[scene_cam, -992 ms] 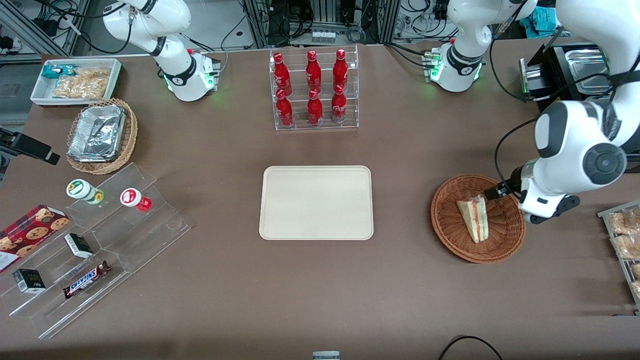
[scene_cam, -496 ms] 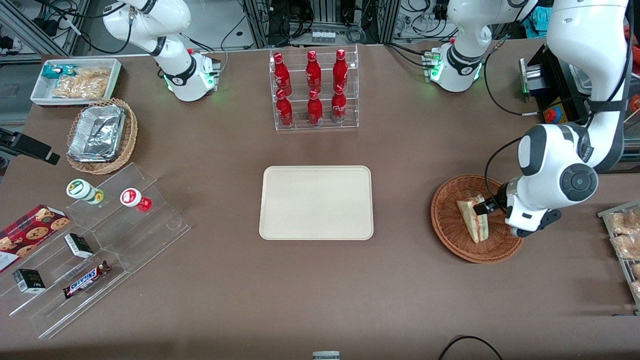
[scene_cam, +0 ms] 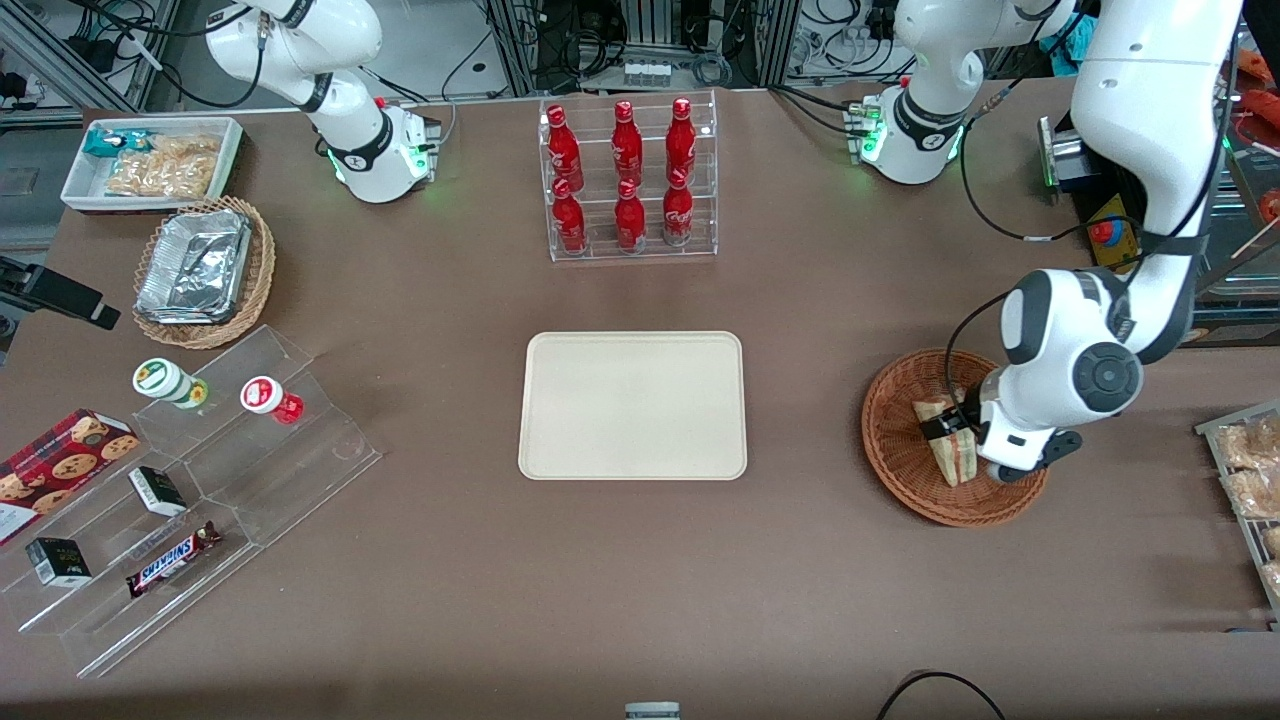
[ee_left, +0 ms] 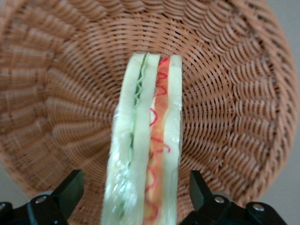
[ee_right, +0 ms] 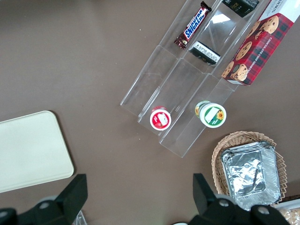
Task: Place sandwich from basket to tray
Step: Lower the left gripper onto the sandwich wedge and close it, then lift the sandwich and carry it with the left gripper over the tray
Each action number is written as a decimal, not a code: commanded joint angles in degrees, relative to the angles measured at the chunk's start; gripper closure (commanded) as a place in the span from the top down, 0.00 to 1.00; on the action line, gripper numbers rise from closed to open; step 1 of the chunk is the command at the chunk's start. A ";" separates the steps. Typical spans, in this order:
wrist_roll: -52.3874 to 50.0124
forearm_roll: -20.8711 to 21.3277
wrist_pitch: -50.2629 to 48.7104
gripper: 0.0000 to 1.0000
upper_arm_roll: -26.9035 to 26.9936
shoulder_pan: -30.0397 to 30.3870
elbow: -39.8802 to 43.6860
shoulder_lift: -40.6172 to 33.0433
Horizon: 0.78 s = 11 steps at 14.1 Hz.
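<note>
Sandwich (ee_left: 146,145) lies on edge in the basket (scene_cam: 905,470), lower right of the front view. Pincer (ee_left: 136,197) is down inside the basket, jaws spread wide, one finger on each side of the wedge, clear of the wrap; nothing held. Judgement: centre on the bread faces, close gently so the filling is not squashed, then lift straight up before heading to the tray (scene_cam: 632,405) at mid-counter.

The only readable text is "SNICKERS" on the chocolate bar (scene_cam: 172,559) wrapper.
</note>
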 commanded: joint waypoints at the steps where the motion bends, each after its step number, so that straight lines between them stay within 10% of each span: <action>1: 0.27 -0.10 3.97 0.62 -0.02 -0.06 -3.13 0.00; 4: 4.66 -0.19 1.69 0.15 -0.02 0.29 -2.52 -0.53; 11: 5.64 -0.36 -12.89 0.16 -0.20 -7.50 8.01 -4.49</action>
